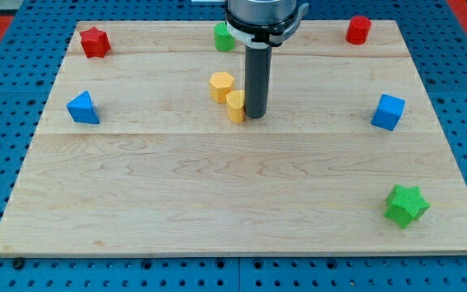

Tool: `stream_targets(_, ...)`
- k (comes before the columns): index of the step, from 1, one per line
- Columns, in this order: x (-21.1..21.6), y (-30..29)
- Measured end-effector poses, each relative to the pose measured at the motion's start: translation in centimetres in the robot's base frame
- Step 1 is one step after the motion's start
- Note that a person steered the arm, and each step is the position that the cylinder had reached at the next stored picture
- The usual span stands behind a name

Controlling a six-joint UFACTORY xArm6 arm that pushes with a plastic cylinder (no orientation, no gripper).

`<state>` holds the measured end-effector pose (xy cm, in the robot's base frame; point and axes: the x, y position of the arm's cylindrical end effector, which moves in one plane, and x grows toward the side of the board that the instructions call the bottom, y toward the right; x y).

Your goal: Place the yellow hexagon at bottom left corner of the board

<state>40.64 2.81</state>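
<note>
A yellow hexagon [221, 85] sits above the board's middle. A second yellow block [235, 106], shape unclear, lies just below and right of it. My tip [255, 115] stands on the board at the second yellow block's right side, touching it or nearly so. The rod hides part of that block. The hexagon is a short way up and left of the tip, apart from it.
A wooden board [217, 203] on a blue pegboard. A red star [95, 41] at top left, a green block [224, 36] at top centre, a red block [358, 30] at top right, a blue triangle [83, 108] at left, a blue cube [388, 112] at right, a green star [405, 205] at bottom right.
</note>
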Motion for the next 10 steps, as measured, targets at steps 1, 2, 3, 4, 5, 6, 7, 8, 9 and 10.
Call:
stream_targets(1,-3.1,-1.2)
stream_targets(2,-4.0,-4.5)
stream_targets(3,-0.3,-6.6)
stream_targets(4,-3.8,-8.4)
stream_targets(5,-6.9,-11.9)
stream_targets(6,-2.4,-13.9)
stream_targets(7,0.8,-7.6)
stream_targets(8,-3.3,-7.9)
stream_targets(9,-0.4,-4.1)
stream_targets(10,6.5,-4.0)
